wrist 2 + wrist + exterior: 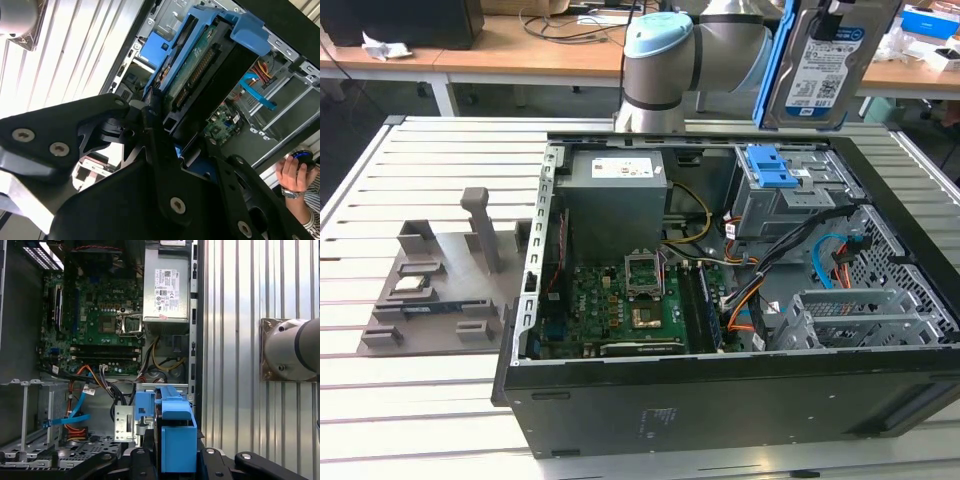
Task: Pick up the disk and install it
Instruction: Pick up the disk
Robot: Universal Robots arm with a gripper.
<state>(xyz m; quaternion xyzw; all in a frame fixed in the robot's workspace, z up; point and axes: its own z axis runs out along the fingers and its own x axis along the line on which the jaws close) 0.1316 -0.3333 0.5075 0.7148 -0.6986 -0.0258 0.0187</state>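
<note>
Second wrist view: the claw [172, 132] grips the disk [197, 60] over the drive cage [152, 50], blue cable [257, 92] beside.

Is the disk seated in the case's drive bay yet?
No, in the exterior view the disk is up in the air, outside the open computer case.

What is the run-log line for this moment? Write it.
gripper: shut on hard drive | hard drive: in blue carrier, held above open computer case | install: not yet seated
</note>
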